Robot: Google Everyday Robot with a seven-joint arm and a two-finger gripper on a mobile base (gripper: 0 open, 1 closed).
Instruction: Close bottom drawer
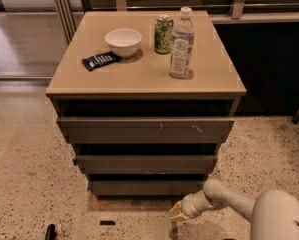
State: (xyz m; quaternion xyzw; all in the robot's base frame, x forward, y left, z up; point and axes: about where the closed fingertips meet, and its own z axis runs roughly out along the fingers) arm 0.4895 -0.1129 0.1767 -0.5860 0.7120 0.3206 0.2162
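Note:
The bottom drawer [146, 187] is the lowest and narrowest of three dark grey-brown drawers in the cabinet, with a plain front. It stands stepped back under the middle drawer [146, 163], with a dark gap above it. My gripper [176, 216] is low near the floor, just in front of the bottom drawer's right end, apart from its front. The white arm [224, 199] reaches in from the lower right.
The top drawer [145, 130], widest and with pale scratches, sticks out furthest. On the cabinet top [139, 76] stand a white bowl [123, 42], a green can [163, 34], a water bottle [181, 44] and a dark packet [101, 60]. Speckled floor surrounds the cabinet.

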